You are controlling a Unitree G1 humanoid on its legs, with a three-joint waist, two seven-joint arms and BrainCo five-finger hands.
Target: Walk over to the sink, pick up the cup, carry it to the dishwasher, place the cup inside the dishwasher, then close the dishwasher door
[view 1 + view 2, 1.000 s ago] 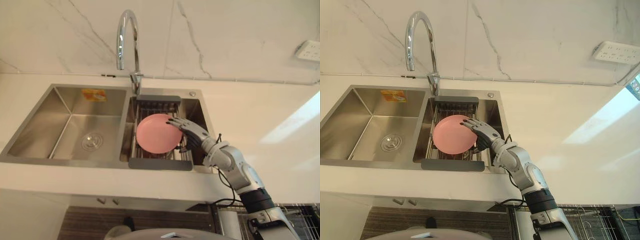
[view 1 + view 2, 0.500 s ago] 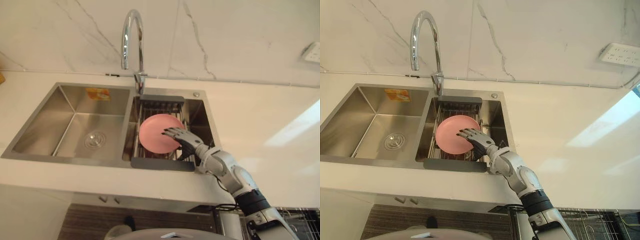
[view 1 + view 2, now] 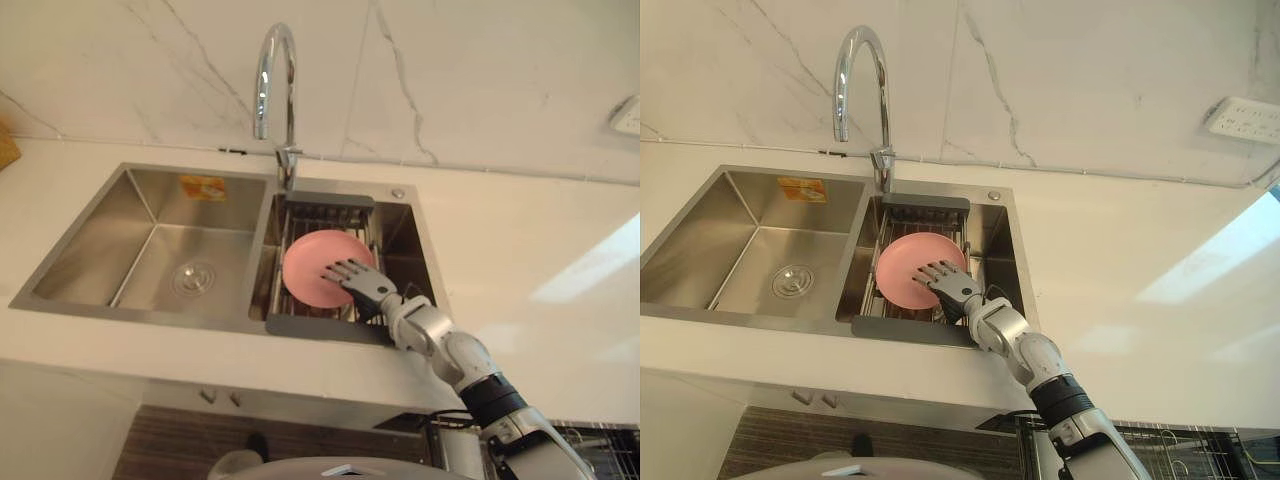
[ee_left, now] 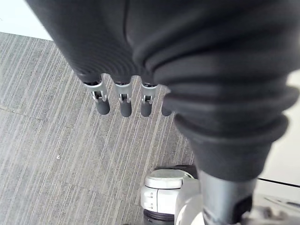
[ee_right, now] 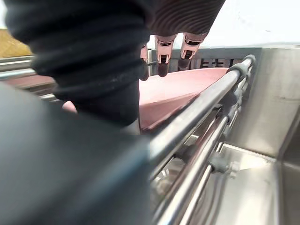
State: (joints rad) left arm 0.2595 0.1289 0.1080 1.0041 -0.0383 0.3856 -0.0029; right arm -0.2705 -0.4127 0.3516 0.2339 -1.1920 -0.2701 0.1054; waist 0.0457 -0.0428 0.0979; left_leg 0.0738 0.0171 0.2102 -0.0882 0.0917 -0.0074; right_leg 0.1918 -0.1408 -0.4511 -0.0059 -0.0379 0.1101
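- Over the sink's (image 3: 95, 235) right basin, right hand (image 3: 360, 284) reaches in, fingers straight and spread, grasping nothing.
- Fingertips (image 5: 162, 69) sit over the pink plate (image 3: 310, 265); can't tell if they touch.
- Pink plate sits in the dish rack (image 3: 322, 327) inside that basin, just below the faucet (image 3: 272, 75).
- Left hand (image 4: 121, 105) hangs above the striped floor (image 4: 42, 140), fingers relaxed, released.

White veined marble wall (image 3: 470, 70) behind a pale counter (image 3: 530, 240), grey striped floor (image 4: 47, 154) below.
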